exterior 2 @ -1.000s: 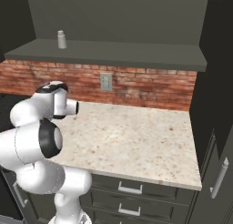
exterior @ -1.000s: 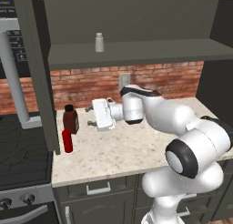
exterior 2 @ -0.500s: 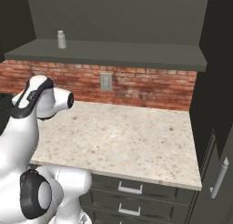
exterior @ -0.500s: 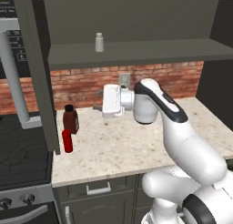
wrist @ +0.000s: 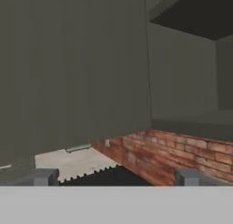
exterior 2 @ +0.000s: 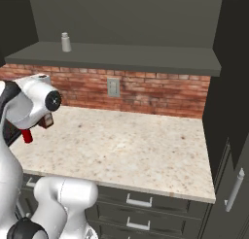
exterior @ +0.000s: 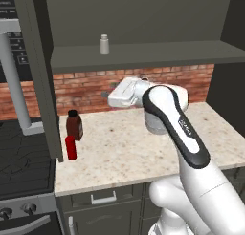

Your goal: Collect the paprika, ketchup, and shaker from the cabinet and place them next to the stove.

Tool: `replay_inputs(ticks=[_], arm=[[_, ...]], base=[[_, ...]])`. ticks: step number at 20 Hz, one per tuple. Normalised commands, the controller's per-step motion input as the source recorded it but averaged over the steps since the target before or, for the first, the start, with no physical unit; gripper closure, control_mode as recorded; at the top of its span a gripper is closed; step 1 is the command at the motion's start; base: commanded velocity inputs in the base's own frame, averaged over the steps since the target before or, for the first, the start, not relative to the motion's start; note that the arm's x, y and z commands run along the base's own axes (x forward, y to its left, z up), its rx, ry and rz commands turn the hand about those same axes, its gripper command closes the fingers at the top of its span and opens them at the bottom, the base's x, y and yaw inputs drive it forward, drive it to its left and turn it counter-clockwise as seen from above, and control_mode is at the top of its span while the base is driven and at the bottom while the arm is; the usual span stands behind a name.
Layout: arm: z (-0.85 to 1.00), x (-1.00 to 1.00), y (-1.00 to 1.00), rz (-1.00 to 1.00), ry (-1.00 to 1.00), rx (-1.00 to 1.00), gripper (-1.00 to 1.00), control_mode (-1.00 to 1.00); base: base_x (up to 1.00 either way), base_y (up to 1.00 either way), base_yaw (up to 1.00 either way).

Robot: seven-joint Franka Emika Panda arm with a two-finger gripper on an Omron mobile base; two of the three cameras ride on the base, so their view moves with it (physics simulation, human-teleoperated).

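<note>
The arm has lifted away from the paprika [exterior: 74,126] and ketchup [exterior: 71,148], which stand by the stove [exterior: 24,165], and its empty gripper [wrist: 116,176], jaws spread wide, now rises toward the shaker [exterior: 104,44] left on the cabinet [exterior: 143,55] shelf.

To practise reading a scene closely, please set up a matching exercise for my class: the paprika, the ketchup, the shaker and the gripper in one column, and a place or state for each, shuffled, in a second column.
Column 1:
1. paprika
2. ketchup
3. shaker
4. gripper

Column 2:
A. up on the cabinet shelf
B. jaws wide open, holding nothing
C. on the counter, the slim red bottle nearer the front edge
D. on the counter by the cabinet door, the dark bottle nearer the brick wall

Right pairs: 1-D, 2-C, 3-A, 4-B
</note>
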Motion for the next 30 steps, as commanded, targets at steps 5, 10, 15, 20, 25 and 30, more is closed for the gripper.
replay_inputs(ticks=[5,10,15,20,25,30], arm=[[0.59,-0.09,-0.38,-0.3,0.22,-0.01,-1.0,-1.0],[0.32,0.0,-0.46,-0.28,0.17,-0.11,-1.0,-1.0],[0.09,0.02,-0.29,-0.18,0.1,-0.13,-1.0,-1.0],[-0.13,0.03,-0.01,-0.01,0.02,-0.05,-1.0,-1.0],[0.25,0.0,0.0,-0.06,0.0,-0.01,-1.0,-1.0],[0.48,0.0,-0.05,-0.07,0.0,-0.03,-1.0,-1.0]], base=[[0.0,0.0,0.0],[0.0,0.0,0.0],[0.0,0.0,0.0],[0.0,0.0,0.0],[0.0,0.0,0.0],[0.0,0.0,0.0]])
